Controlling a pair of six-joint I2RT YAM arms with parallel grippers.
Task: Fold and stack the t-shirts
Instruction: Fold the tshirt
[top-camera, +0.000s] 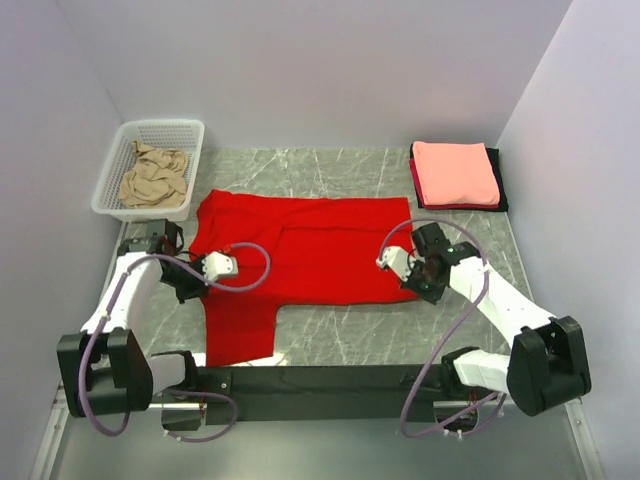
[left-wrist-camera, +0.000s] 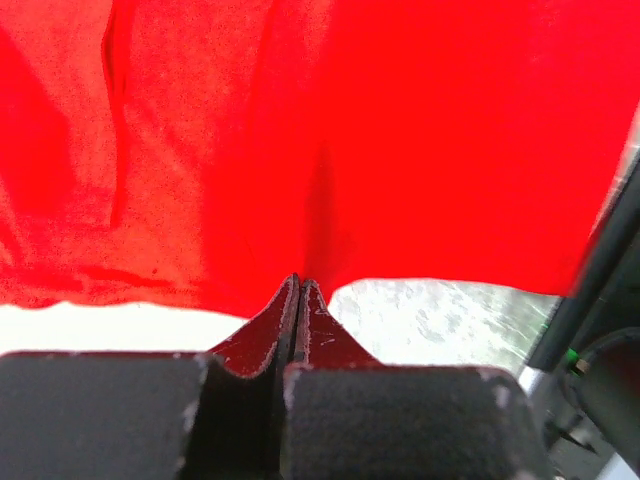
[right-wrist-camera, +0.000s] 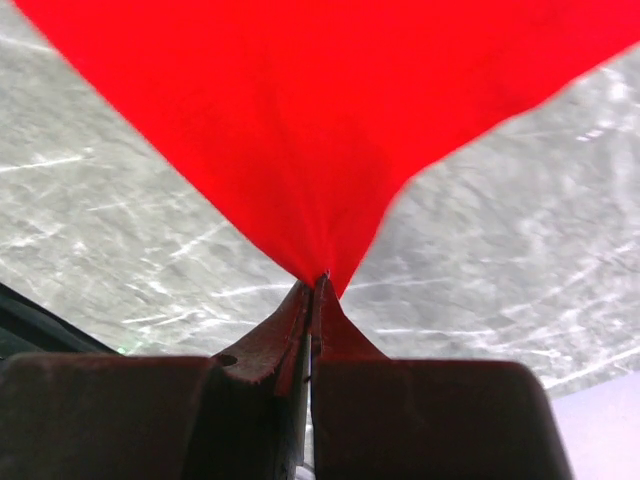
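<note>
A large bright red t-shirt (top-camera: 300, 250) lies spread on the marble table, one part hanging toward the near edge. My left gripper (top-camera: 195, 288) is at its left edge, shut on the red cloth; in the left wrist view the jaws (left-wrist-camera: 299, 284) pinch the hem of the red t-shirt (left-wrist-camera: 400, 130). My right gripper (top-camera: 416, 289) is at its near right corner, shut on it; in the right wrist view the jaws (right-wrist-camera: 319, 281) hold the red t-shirt (right-wrist-camera: 320, 120) pulled into a taut point above the table. A folded salmon-pink shirt (top-camera: 455, 172) tops a stack on black (top-camera: 497, 180) and dark red cloth.
A white mesh basket (top-camera: 160, 132) stands at the back left with a crumpled tan shirt (top-camera: 155, 178) inside. Grey walls close in at the back and both sides. Cables loop from both wrists above the red shirt.
</note>
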